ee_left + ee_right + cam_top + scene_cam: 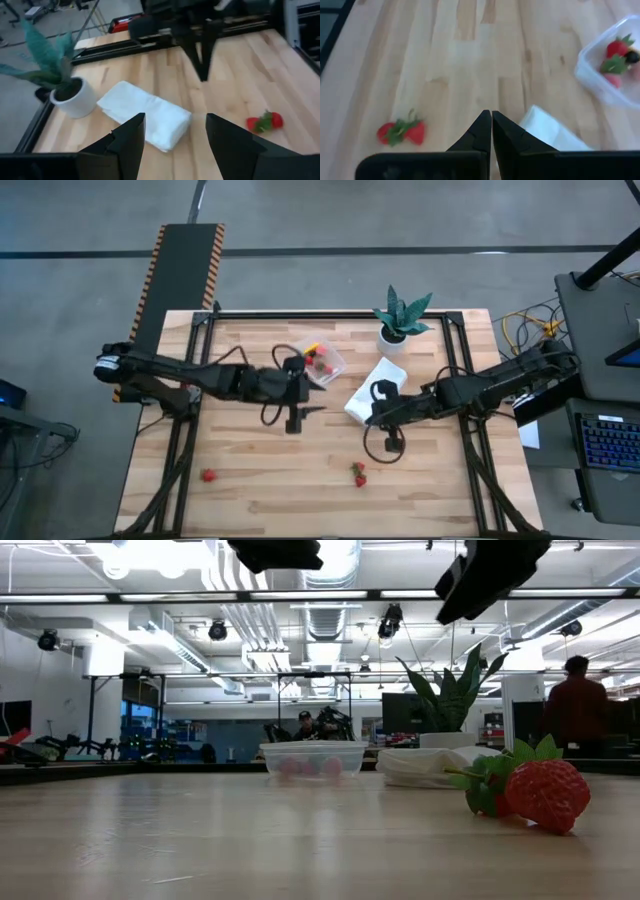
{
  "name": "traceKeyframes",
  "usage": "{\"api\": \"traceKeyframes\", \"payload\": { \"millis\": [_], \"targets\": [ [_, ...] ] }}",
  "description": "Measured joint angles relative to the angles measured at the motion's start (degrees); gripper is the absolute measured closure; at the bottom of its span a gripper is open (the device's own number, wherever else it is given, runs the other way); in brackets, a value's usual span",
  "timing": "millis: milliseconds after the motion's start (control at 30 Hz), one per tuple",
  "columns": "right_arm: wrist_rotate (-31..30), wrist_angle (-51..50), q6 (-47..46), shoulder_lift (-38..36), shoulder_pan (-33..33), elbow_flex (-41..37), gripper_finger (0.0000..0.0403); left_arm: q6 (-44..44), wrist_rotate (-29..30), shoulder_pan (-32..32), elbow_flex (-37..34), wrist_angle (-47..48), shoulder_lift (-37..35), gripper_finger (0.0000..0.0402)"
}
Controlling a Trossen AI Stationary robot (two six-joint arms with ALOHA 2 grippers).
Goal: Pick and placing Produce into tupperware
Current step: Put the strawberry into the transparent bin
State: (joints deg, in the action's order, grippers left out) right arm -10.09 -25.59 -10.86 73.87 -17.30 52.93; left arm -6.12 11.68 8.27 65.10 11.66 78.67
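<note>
**Three strawberries left on the table, several already in the tub**

Three toy strawberries are seen loose on the wooden table (250, 490) in the high view: one strawberry (208, 475) near the front left corner and one strawberry pair (359, 473) at front centre. The clear tupperware (322, 362) sits toward the back, holding red pieces and a yellow-orange piece (312, 348). The left gripper (296, 388) is held just beside the tub; the right gripper (374, 408) is held over the folded white cloth (376, 388), with a potted plant (401, 318) behind it. The step is judged to be between placements; a reach toward the front is called for next, across open bare wood.

In the low view, a strawberry (546, 794) pair lies close, and the tub (313, 758) is seen farther back with pink shapes inside. A person (574, 705) is seen in the room beyond.

In the left wrist view, the left fingers (131, 139) are part open and hold nothing. The cloth (147, 114), plant pot (75, 97) and a strawberry (265, 121) pair are seen ahead.

In the right wrist view, the right fingers (483, 131) are pressed together, empty. A strawberry (402, 132) pair lies on clear wood, well apart from the tub (600, 75); the table edge is seen at the corner.
</note>
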Motion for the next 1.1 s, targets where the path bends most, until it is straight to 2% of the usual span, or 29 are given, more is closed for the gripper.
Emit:
{"api": "traceKeyframes", "payload": {
  "millis": [200,367,467,700,933,1100],
  "targets": [
    [0.0,-3.1,-5.2,0.0,-4.2,2.4,0.0394,1.3,0.9,5.4,-5.0,-8.9,-0.7,0.0208],
    [0.0,-3.2,-10.1,0.0,-7.4,3.7,0.0394,1.3,1.1,8.1,-10.9,-19.8,-1.8,0.0208],
    [0.0,-3.1,-13.4,0.0,-8.7,4.4,0.0394,1.1,1.2,8.6,-14.9,-27.3,-2.6,0.0208],
    [0.0,-2.9,-20.5,0.1,-10.2,5.8,0.0394,-2.1,2.9,8.7,-23.1,-38.4,-6.3,0.0208],
    [0.0,-3.3,-26.6,3.2,-10.2,9.8,0.0394,-8.2,3.9,8.6,-27.1,-40.1,-12.5,0.0208],
    [0.6,-10.4,-30.0,7.7,-10.2,16.0,0.0394,-8.4,3.9,8.6,-30.6,-39.8,-17.0,0.0208]
  ]
}}
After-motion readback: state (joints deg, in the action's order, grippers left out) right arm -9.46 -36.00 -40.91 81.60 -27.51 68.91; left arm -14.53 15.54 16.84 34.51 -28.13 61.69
